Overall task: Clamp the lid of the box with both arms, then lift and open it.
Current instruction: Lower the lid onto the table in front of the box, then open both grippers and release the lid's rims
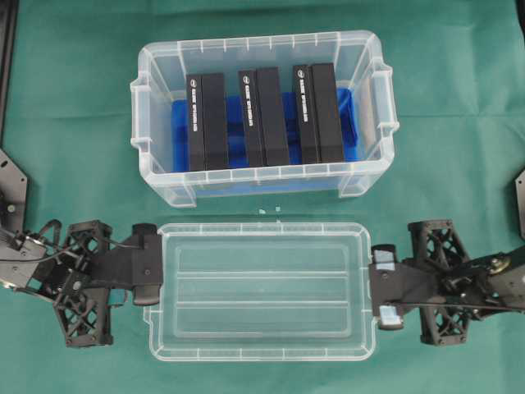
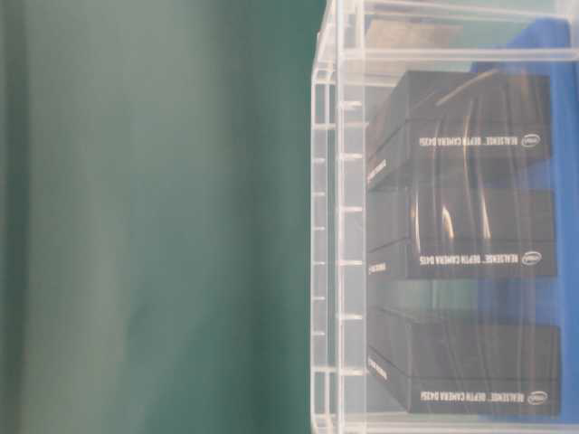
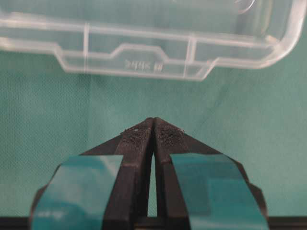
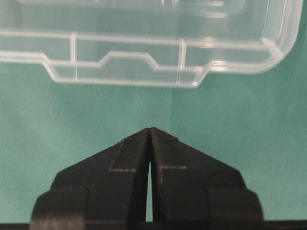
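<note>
Both arms are black with open lattice-frame links and thin dark cables, the left pincer (image 3: 153, 125) ending in pointed textured tips banded with teal tape, the right pincer (image 4: 150, 134) plain black.

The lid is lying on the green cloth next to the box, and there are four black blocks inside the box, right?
Not quite: the box holds three black blocks, not four, as the overhead view shows. The lid does lie on the green cloth beside it.

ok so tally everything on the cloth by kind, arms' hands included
black blocks: 3, standing in the box
box: 1
lid: 1, flat on the cloth beside the box
blue insert: 1
hands: 2, left and right, both shut on nothing
total: 8
</note>
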Tool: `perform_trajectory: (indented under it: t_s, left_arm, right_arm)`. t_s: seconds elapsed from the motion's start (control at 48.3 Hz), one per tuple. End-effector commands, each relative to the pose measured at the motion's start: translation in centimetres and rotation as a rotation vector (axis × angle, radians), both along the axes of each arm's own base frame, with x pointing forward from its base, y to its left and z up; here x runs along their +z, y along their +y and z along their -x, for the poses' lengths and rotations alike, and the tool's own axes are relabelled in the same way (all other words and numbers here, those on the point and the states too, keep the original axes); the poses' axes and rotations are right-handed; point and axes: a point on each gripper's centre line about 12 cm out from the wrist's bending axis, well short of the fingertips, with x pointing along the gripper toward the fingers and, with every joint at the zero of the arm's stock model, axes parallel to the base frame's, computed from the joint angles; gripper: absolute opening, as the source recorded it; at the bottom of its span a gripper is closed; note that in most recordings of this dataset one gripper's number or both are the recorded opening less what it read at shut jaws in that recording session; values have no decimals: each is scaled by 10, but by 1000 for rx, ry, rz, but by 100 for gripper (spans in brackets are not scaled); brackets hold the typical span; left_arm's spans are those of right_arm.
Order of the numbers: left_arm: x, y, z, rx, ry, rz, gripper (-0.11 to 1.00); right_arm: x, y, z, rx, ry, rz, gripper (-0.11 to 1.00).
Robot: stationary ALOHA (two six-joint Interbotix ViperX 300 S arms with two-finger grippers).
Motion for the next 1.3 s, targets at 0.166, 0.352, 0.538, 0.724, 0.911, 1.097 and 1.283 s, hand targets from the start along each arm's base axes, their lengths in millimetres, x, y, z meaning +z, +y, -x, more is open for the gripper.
perform_trajectory:
  t_s: [0.166,0.352,0.538,0.724,0.911,1.097,1.283]
  left_arm:
    - [10,-4,0,-7,-37,19,1]
    - [13,-6,-1,-10,-44,22,1]
    - [26,-15,-9,-29,-72,34,1]
    - [44,-25,-15,-50,-54,25,1]
    - [69,-30,-20,-60,-54,19,1]
    - [80,-33,-22,-71,-54,9,1]
    - [81,-33,-23,-70,-56,9,1]
  right_arm:
    - [12,4,3,7,-41,-24,0]
    - [14,5,2,7,-46,-27,0]
    - [25,9,-6,4,-67,-35,0]
    - [44,14,-12,-14,-42,3,0]
    - [64,18,-16,-27,-27,28,0]
    - [75,26,-17,-12,-40,23,0]
    - [75,26,-17,-12,-40,23,0]
